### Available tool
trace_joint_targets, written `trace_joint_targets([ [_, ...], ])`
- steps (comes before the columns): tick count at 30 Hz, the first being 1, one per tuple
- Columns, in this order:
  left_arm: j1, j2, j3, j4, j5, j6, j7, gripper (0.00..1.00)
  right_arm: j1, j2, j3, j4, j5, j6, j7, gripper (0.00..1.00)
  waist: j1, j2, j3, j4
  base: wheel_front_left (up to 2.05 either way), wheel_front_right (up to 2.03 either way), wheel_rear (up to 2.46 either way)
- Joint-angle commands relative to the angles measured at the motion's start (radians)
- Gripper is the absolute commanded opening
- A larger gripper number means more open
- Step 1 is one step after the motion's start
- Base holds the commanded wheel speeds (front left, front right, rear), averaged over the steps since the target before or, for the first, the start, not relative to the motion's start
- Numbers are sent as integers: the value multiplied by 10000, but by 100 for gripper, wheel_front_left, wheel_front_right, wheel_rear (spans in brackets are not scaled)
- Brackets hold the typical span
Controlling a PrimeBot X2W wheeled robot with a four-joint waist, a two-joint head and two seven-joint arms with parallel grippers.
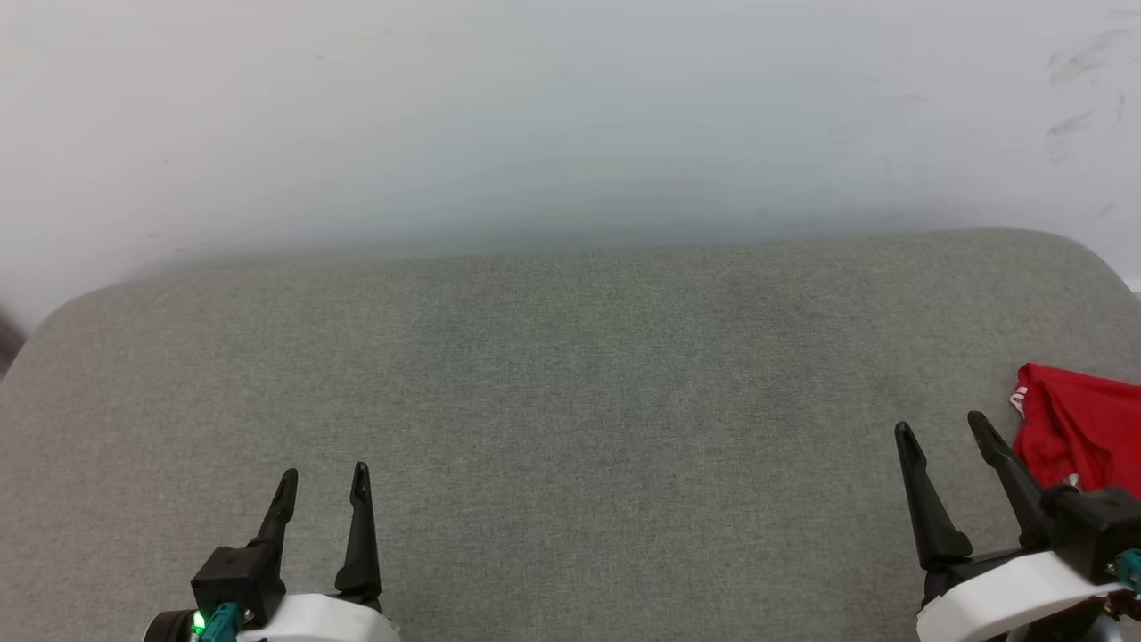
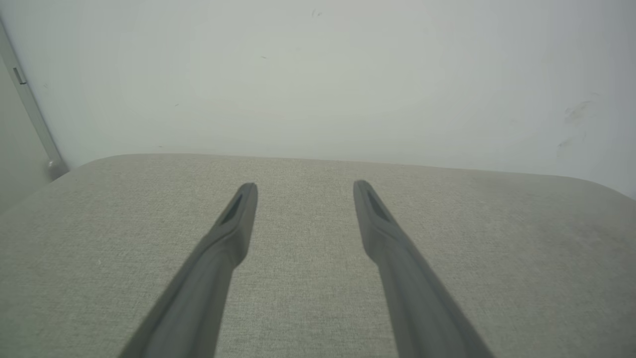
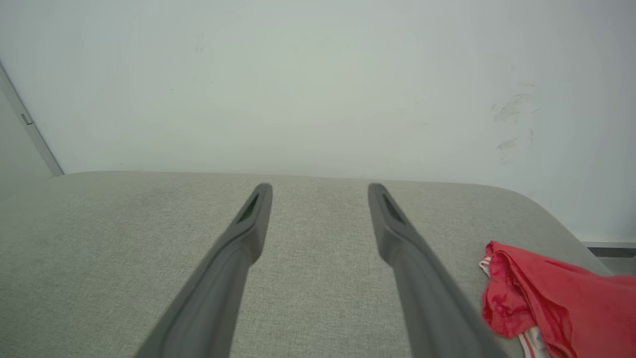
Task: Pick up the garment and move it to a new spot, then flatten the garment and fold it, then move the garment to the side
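Nearest of all, the left gripper [image 1: 325, 470] hangs at the near left, jaws spread wide with nothing between them. The right gripper [image 1: 939, 422], at the near right, is likewise released and empty. The garment [image 1: 1079, 437] lies bunched in a red heap just to the right of the right gripper, apart from it. It sits at the right margin of the grey cushion [image 1: 570, 357] and is cut off by the head view's edge (so whether part of it hangs over the cushion's side cannot be told).

The likeliest trouble, I judge, is a shallow pinch. The heap is folded over itself, so closing on one loose ridge could lift a single layer that then slips free or drags the rest toward the right-hand drop. A reach coming in from the left could also nudge the heap farther right instead of catching it. Only the right arm is well placed, since the left is well apart from the cloth.

Beyond the grippers the cushion runs bare across the middle and left, which gives ample room for laying out and flattening. Its corners round off at far left and far right. The far edge meets a pale wall [image 1: 570, 116] (lightly scuffed at the right), so a spread towards the far side has a hard limit there.
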Motion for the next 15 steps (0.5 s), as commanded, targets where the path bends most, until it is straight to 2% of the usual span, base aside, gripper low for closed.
trace_joint_targets([
  [1,-40,-46,23,26,35,-62,-69,100,-65,-52,12,25,69,-8,-20,100,0,0,4,-11,0,0,0],
  [7,-79,-66,106,34,64,-74,-71,100,-156,-117,104,121,146,-8,-82,100,0,0,33,-49,0,0,0],
  [8,-20,-32,87,21,34,-27,2,0,-43,-84,108,123,70,0,-37,0,0,0,33,-49,0,0,0],
  [11,86,-116,38,244,-74,-36,54,0,71,-49,139,366,152,0,-47,0,1,0,36,-48,0,0,0],
  [15,7,-203,209,286,-788,-197,247,0,-26,-31,105,528,1017,0,-16,0,1,0,47,-32,0,0,0],
])
